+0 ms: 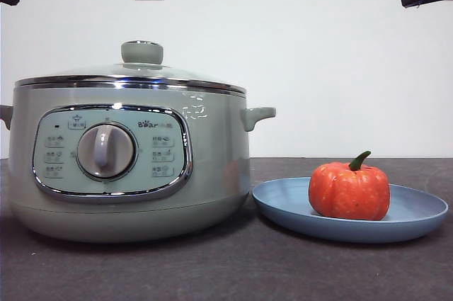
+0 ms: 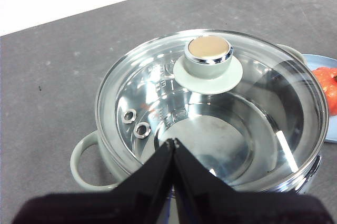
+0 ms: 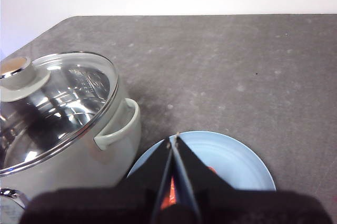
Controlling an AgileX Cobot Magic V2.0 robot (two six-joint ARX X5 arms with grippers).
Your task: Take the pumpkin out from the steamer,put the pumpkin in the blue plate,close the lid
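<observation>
While both arms wait as black tips at the top corners of the front view, the pumpkin (image 1: 349,191) sits upright on the blue plate (image 1: 425,214), stem curving up and toward the side away from the steamer (image 1: 127,163). The plate sits just beside the steamer's base. The lid (image 1: 141,67) is seated on the steamer, knob up.

Left wrist view: left gripper (image 2: 174,142) hangs above the lid's near rim, jaws pressed together, holding nothing. The steamer pot under the glass looks empty. The pumpkin shows only as an orange sliver at the frame edge, well apart.

Right wrist view: right gripper (image 3: 174,137) is above the plate, jaws together, empty; the pumpkin is mostly hidden beneath them.
</observation>
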